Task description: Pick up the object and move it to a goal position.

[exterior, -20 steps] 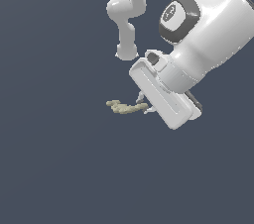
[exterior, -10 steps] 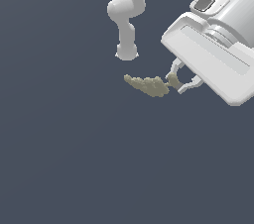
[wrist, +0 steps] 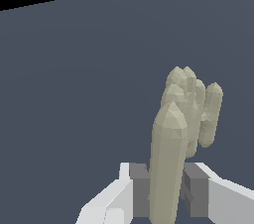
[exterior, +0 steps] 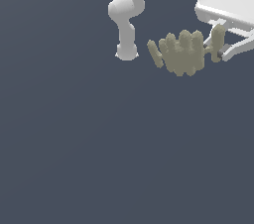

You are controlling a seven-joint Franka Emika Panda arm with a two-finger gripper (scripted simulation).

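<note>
The object (exterior: 182, 53) is a pale olive-beige lump with several rounded finger-like lobes, hanging in the air at the exterior view's upper right. My gripper (exterior: 218, 49) is shut on one lobe at its right end, the white hand reaching in from the top right corner. In the wrist view the object (wrist: 179, 134) stands out from between the two grey pads (wrist: 140, 188), which press on its nearest long lobe. The remaining lobes fan out beyond it.
The white arm's base and lower links (exterior: 126, 25) stand at the exterior view's upper middle, just left of the object. A flat dark grey-blue floor (exterior: 99, 143) fills everything else in view.
The gripper has risen and swung toward the exterior view's upper right, carrying the object with it. The object now looks larger and shows its lobes broadside.
</note>
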